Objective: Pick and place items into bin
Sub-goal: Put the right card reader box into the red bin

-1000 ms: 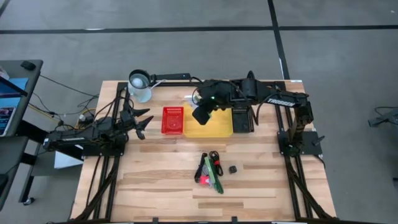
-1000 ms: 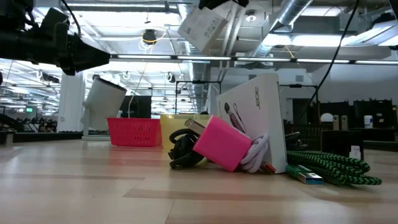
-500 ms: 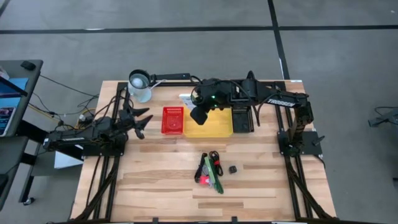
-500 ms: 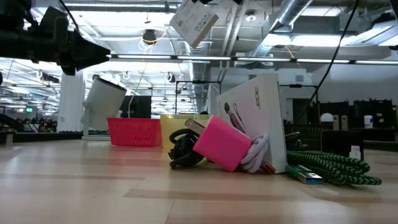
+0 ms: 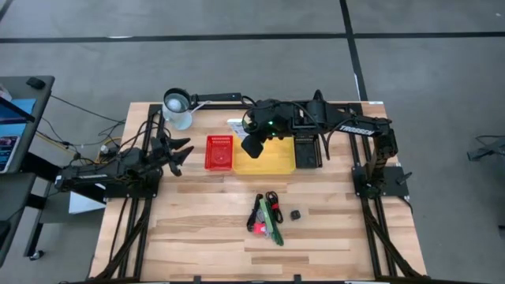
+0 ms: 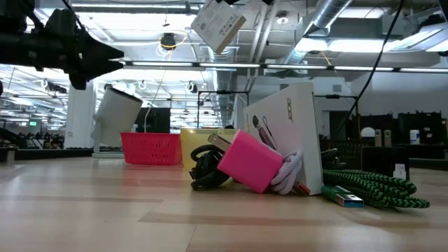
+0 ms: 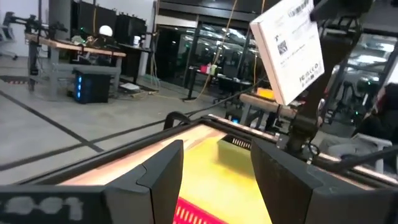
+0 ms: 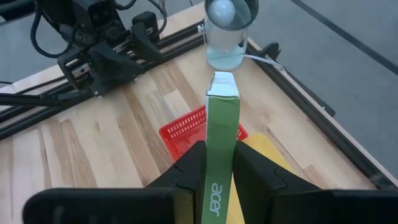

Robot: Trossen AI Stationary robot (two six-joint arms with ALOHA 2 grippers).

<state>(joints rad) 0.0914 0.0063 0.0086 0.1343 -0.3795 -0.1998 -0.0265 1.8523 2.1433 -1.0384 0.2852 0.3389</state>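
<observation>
In the high view the arm covers most of the white box [image 5: 236, 125], and the items [image 5: 267, 217] are too small to identify.

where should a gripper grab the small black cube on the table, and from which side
Come straight down from above and close on two opposite side faces of the small black cube. It sits flat on the wooden table, clear of the pile of items beside it, so a top-down approach likely has room for the fingers.
</observation>
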